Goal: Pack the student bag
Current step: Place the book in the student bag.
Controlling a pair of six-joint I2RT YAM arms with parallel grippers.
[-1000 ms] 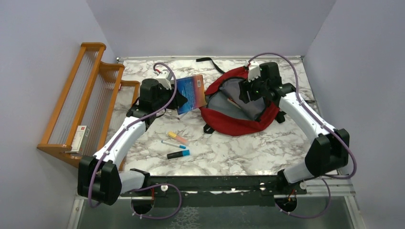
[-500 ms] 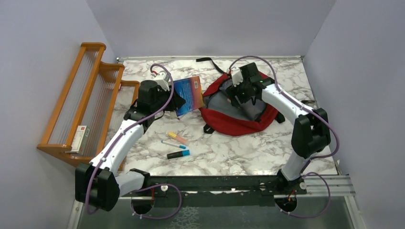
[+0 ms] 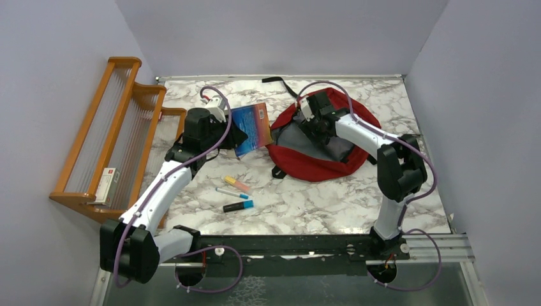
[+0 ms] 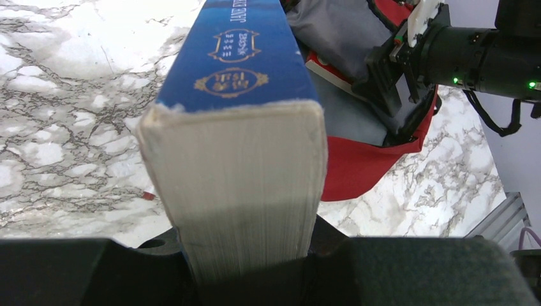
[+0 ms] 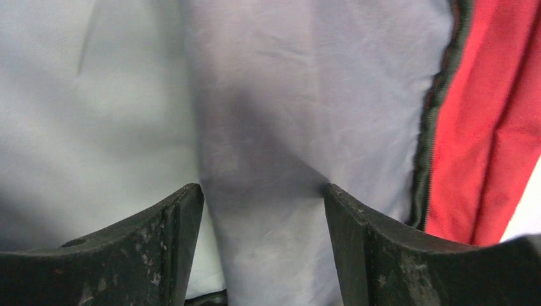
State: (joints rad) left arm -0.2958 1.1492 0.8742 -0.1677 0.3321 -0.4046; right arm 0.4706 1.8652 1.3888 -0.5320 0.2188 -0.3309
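Gaping, the bag (image 3: 319, 167) lies beneath the right gripper (image 5: 261, 191), fingers spread, sliding further toward nine o'clock; the left gripper (image 4: 245, 268) is squeezing a book (image 4: 236, 83).

1. The large red fabric backpack (image 3: 319, 169) has grey lining and black zip edging.
2. The thick blue book (image 4: 239, 51) bears gold ornaments on its spine; its page edges are cream.
3. The marble bench (image 3: 306, 204) is white with grey veins.
4. The slatted wooden rack (image 3: 125, 62) is orange.

Left gripper (image 4: 245, 255) clamped, right gripper (image 5: 265, 204) spread
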